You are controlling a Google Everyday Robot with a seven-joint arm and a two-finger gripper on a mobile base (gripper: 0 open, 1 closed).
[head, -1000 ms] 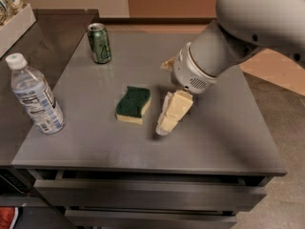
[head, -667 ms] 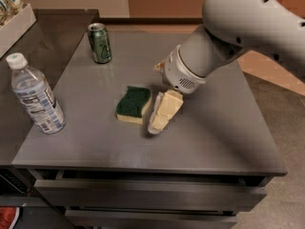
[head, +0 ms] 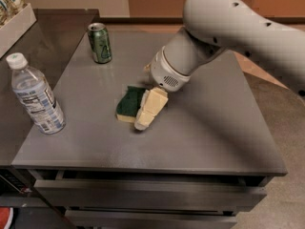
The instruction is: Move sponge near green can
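The matt cream plastic gripper (head: 145,120) sat against the sponge (head: 126,104), rough green scour over foam. The table (head: 209,128) was matt grey, the green can (head: 99,43) glossy metal.

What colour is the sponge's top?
The sponge is dark green over pale yellow, camera view; the gripper is at its right edge.

- Water bottle (head: 34,95): clear plastic, white cap, printed label; upright at the near left edge of the table.
- Table (head: 214,128): grey, flat top, square.
- Drawers (head: 143,194): grey fronts, stacked under the table's near edge.
- Counter (head: 57,27): dark, adjoining the table on the far left.
- Box (head: 16,25): pale, on the counter at far left, holding packets.
- Floor (head: 286,128): grey, to the right.
- Gripper (head: 145,120): low over the table's middle.
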